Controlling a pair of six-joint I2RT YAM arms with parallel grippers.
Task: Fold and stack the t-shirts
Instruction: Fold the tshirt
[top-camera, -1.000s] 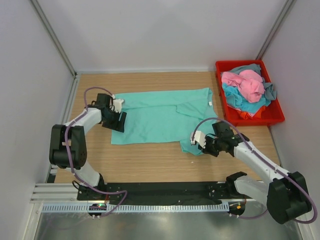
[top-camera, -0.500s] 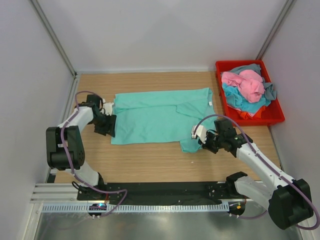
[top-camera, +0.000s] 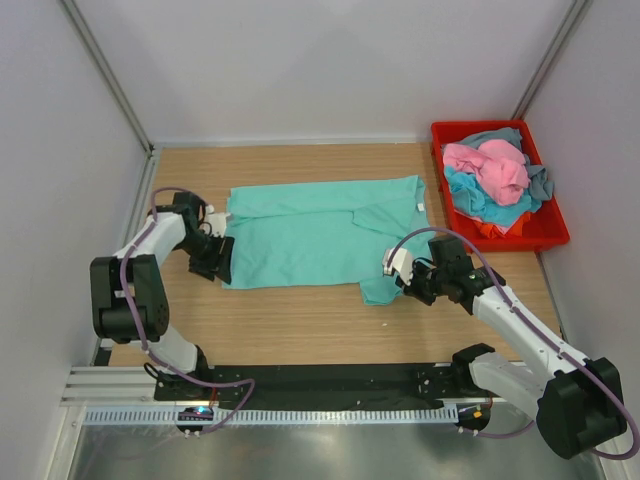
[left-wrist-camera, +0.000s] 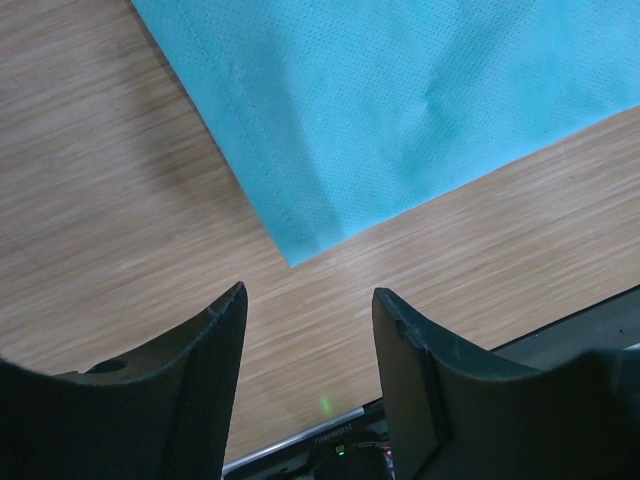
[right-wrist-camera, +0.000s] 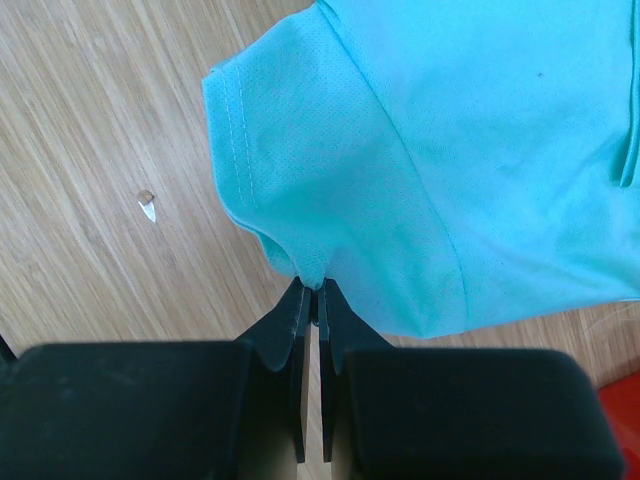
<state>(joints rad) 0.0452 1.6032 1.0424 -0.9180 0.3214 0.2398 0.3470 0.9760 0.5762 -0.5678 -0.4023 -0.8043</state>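
Note:
The teal-green t-shirt (top-camera: 315, 232) lies spread on the wooden table, its right part folded over. My left gripper (top-camera: 213, 257) is open and empty beside the shirt's left hem; in the left wrist view the shirt's near corner (left-wrist-camera: 300, 250) lies just ahead of the open fingers (left-wrist-camera: 200, 360). My right gripper (top-camera: 408, 281) is shut on the shirt's near right sleeve; the right wrist view shows the sleeve (right-wrist-camera: 330, 170) pinched at the fingertips (right-wrist-camera: 300, 300). Pink, turquoise-blue and grey-blue t-shirts (top-camera: 492, 172) are piled in the bin.
The red plastic bin (top-camera: 540, 235) stands at the back right of the table. White walls enclose the table on three sides. A black rail (top-camera: 320, 380) runs along the near edge. A small white chip (right-wrist-camera: 148, 208) lies on the wood near the sleeve.
My left gripper has moved off the shirt to the left and slightly nearer, now open over bare wood by the hem. My right gripper has lifted the sleeve slightly toward the back.

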